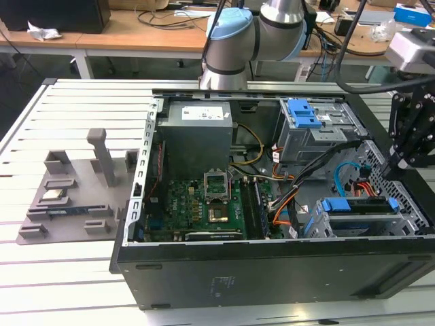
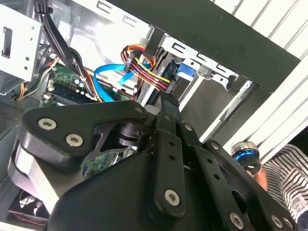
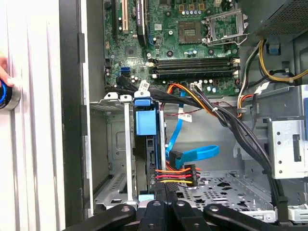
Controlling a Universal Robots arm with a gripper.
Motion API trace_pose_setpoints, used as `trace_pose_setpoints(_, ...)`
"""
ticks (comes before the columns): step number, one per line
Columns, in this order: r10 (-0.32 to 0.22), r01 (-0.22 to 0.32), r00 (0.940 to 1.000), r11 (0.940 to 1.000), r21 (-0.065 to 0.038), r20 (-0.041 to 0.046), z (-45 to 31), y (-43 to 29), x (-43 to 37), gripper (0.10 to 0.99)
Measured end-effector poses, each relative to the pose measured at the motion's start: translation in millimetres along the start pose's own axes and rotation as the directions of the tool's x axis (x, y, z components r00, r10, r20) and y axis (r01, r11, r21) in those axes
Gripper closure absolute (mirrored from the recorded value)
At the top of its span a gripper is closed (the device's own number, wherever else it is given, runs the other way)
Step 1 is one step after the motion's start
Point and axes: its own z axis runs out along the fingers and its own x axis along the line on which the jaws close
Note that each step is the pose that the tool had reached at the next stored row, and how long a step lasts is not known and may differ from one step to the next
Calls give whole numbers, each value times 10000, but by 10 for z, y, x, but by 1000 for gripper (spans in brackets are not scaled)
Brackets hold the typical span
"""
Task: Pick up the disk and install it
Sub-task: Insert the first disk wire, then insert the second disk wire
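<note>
The disk (image 1: pixel 357 206) stands on edge in the lower drive bay of the open computer case (image 1: pixel 272 272), its blue bracket (image 3: pixel 146 122) uppermost. A red, yellow and orange cable plug (image 3: pixel 175 175) sits at its end, and a blue cable (image 3: pixel 192 156) hangs beside it. My gripper (image 1: pixel 393 170) hovers just above the disk's end at the exterior view's right. Its black fingers (image 2: pixel 166 103) look pressed together and hold nothing. In the second wrist view the fingertips point toward the blue bracket (image 2: pixel 184 71).
A grey drive cage with a blue latch (image 1: pixel 304 114) sits at the case's back, the motherboard (image 1: pixel 204 204) in the middle. A grey fixture (image 1: pixel 68 197) with small parts lies at the exterior view's left. A person's hand (image 2: pixel 262 178) rests by a blue-ringed knob (image 2: pixel 245 155).
</note>
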Motion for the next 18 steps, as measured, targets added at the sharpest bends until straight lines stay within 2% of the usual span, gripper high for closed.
trace_pose_setpoints(7, 0, 0, 10000, 10000, 0, 0, -10, 1, 0, 980)
trace_pose_setpoints(9, 0, 0, 10000, 10000, 0, 0, -11, 0, 0, 851)
trace_pose_setpoints(10, 0, 0, 10000, 10000, 0, 0, -11, 0, 0, 851)
trace_pose_setpoints(11, 0, 0, 10000, 10000, 0, 0, -12, 1, 1, 784)
trace_pose_setpoints(14, -1, 1, 10000, 10000, -1, 0, -11, 30, -35, 784)
trace_pose_setpoints(16, -1, 1, 10000, 10000, -1, 0, 16, 187, -127, 784)
trace_pose_setpoints(18, -44, 44, 10000, 10000, 1, 0, 72, 330, -119, 784)
